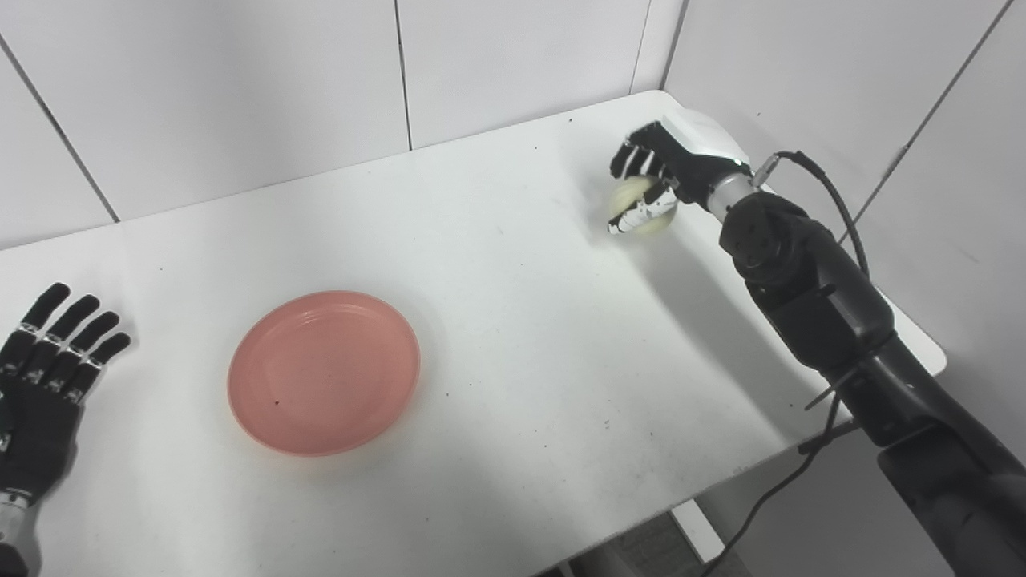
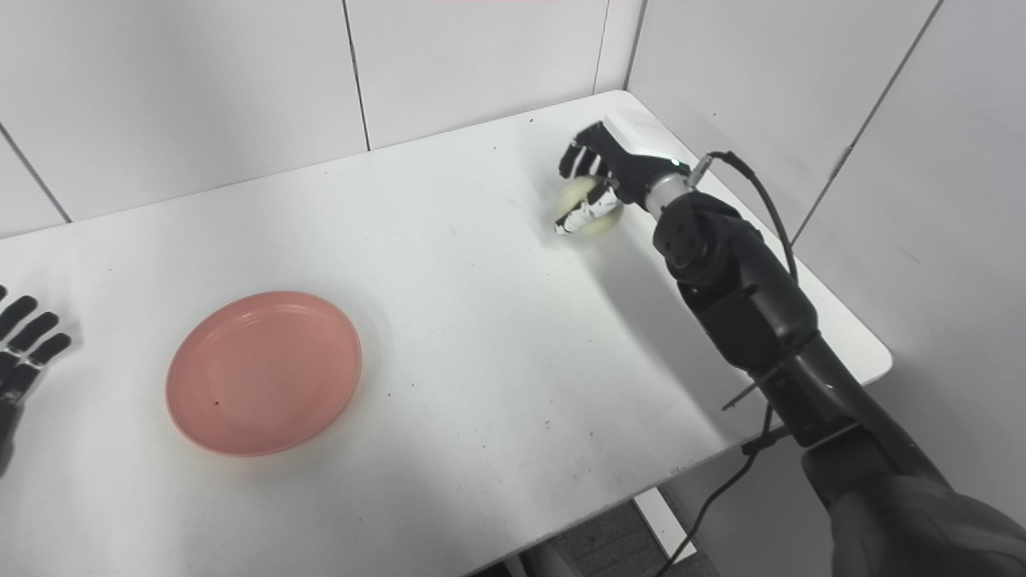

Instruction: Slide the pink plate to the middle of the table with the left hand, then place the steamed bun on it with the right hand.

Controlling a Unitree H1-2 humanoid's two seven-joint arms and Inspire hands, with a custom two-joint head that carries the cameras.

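- The bun [image 1: 639,210], pale and round, sits inside the right hand [image 1: 653,180] at the far right part of the table [image 1: 513,264], near the back corner.
- The right hand curls over the bun: its fingers [image 1: 629,156] wrap the far side and top, and the thumb [image 1: 641,215] lies across the near side, so the bun is pinched between them. Whether the bun rests on the table or is raised off it cannot be told.
- The right arm [image 1: 809,296] reaches in from the lower right, with a cable [image 1: 834,196] looping beside the wrist.
- The plate [image 1: 324,373], pink and bare, lies flat well to the left of the right hand and nearer the front edge, roughly between the two hands.
- The left hand [image 1: 48,361] lies at the left edge, just left of the plate and apart from it, fingers straight, slightly spread, holding nothing.
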